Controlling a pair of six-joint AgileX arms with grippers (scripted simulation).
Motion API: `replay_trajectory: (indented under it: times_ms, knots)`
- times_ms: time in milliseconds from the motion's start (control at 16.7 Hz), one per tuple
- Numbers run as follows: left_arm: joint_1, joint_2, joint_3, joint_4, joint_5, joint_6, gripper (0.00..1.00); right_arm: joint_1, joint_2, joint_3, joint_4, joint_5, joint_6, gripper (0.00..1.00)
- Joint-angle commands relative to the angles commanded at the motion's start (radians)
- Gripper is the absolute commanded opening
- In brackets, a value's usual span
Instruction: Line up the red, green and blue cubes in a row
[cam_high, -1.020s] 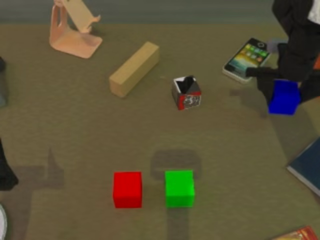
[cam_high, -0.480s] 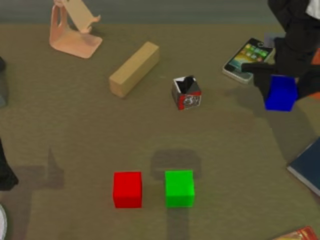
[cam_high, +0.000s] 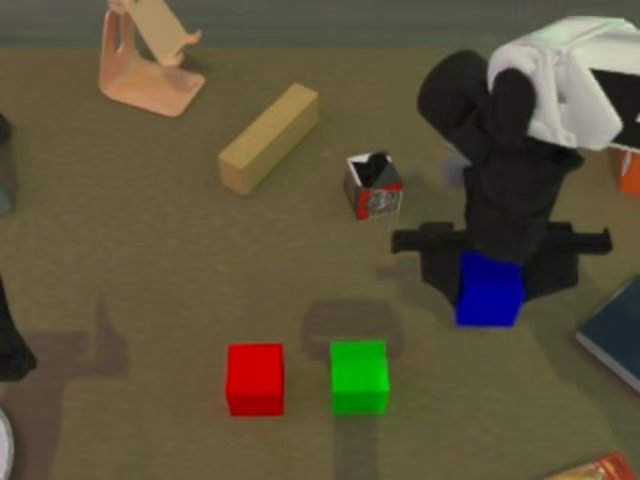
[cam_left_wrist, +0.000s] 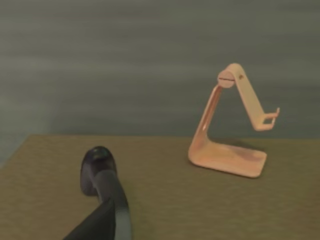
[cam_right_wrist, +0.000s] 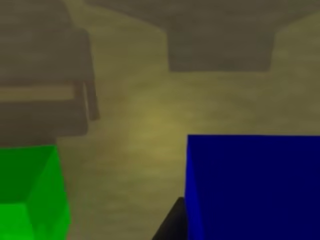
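At the far left edge of the olive-brown bench (cam_high: 150, 260), the left gripper (cam_high: 10, 350) is being kept parked; whether its jaws are apart or together cannot be told. A single peach-coloured plastic phone stand (cam_high: 145, 60) is standing at the bench's back left, and one long tan wooden block (cam_high: 268, 137) is lying diagonally to its right. Toward the front, one bright red matte cube (cam_high: 255, 378) and one bright green matte cube (cam_high: 359, 376) are sitting side by side with a narrow gap between them. Behind them, one small red-black-white patterned box (cam_high: 373, 186) is resting near the middle. Further right, one deep blue matte cube (cam_high: 489, 288) is being held between the jaws of the right gripper (cam_high: 490, 275), which are clenched on its sides, with a black finger visible against the cube's edge in the right wrist view. The blue cube is being carried to the right of the green cube and slightly behind it, apart from it. Three plain cubes are counted in all.
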Motion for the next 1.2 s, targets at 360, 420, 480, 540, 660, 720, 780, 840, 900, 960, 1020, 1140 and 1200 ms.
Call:
replay_trajectory:
  times_ms: [360,420,480,540,660,720,780,840,900,960,1020,1140,1200]
  knots:
    - [0.0,0.0,0.0,0.0,0.0,0.0,1.0,0.147,-0.137,-0.158,0.044,0.0,0.111,0.0]
    - [0.0,0.0,0.0,0.0,0.0,0.0,1.0,0.147,-0.137,-0.158,0.044,0.0,0.111,0.0]
    - [0.0,0.0,0.0,0.0,0.0,0.0,1.0,0.147,-0.137,-0.158,0.044,0.0,0.111,0.0]
    - [0.0,0.0,0.0,0.0,0.0,0.0,1.0,0.142,-0.133,-0.156,0.042,-0.001,0.112,0.0]
    - [0.0,0.0,0.0,0.0,0.0,0.0,1.0,0.142,-0.127,-0.168,0.059,-0.001,0.111,0.0]
    - [0.0,0.0,0.0,0.0,0.0,0.0,1.0,0.142,-0.118,-0.183,0.083,-0.001,0.112,0.0]
    - [0.0,0.0,0.0,0.0,0.0,0.0,1.0,0.141,-0.106,-0.202,0.116,0.0,0.114,0.0]
    - [0.0,0.0,0.0,0.0,0.0,0.0,1.0,0.141,-0.091,-0.224,0.156,0.0,0.115,0.0]
    - [0.0,0.0,0.0,0.0,0.0,0.0,1.0,0.143,-0.075,-0.247,0.199,0.0,0.116,0.0]
    - [0.0,0.0,0.0,0.0,0.0,0.0,1.0,0.144,-0.06,-0.269,0.239,0.0,0.115,0.0]
    - [0.0,0.0,0.0,0.0,0.0,0.0,1.0,0.146,-0.047,-0.289,0.273,0.0,0.115,0.0]
    - [0.0,0.0,0.0,0.0,0.0,0.0,1.0,0.149,-0.029,-0.312,0.308,0.0,0.115,0.0]
    - [0.0,0.0,0.0,0.0,0.0,0.0,1.0,0.149,-0.027,-0.314,0.31,0.0,0.115,0.0]
